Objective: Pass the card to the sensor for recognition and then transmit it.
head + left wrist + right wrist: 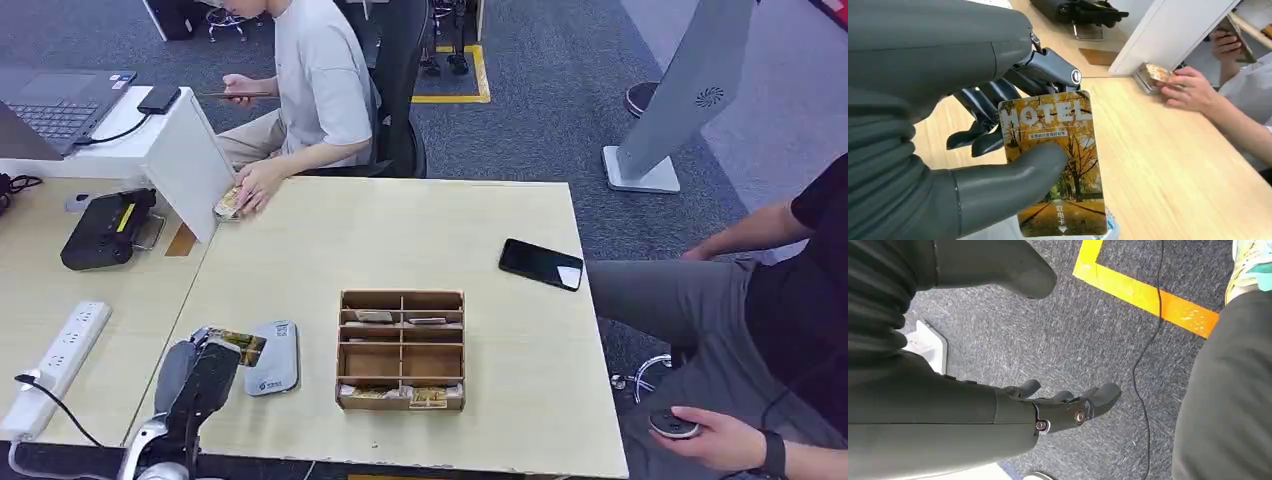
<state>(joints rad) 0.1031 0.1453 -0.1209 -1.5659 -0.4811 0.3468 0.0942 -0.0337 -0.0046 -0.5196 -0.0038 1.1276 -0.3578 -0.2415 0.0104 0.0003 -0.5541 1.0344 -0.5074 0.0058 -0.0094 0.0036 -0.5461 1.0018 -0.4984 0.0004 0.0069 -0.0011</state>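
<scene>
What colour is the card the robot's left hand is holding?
Golden yellow, an autumn-tree picture with white HOTEL lettering on the card, pinched by the left hand; clearest in the left wrist view.

— Where is the left arm, and what does its hand do?

— The left arm point(165, 420) comes up from the lower left, with the forearm raised. The left hand point(205, 365) holds a hotel card point(1055, 165): the thick grey thumb point(1013, 180) presses on the card's face and the darker fingers point(983, 115) lie behind it, bent.

— And the right one?

— The right hand point(1068, 405) hangs down over the floor. Its fingers are stretched out, a little apart, and it holds nothing.
</scene>
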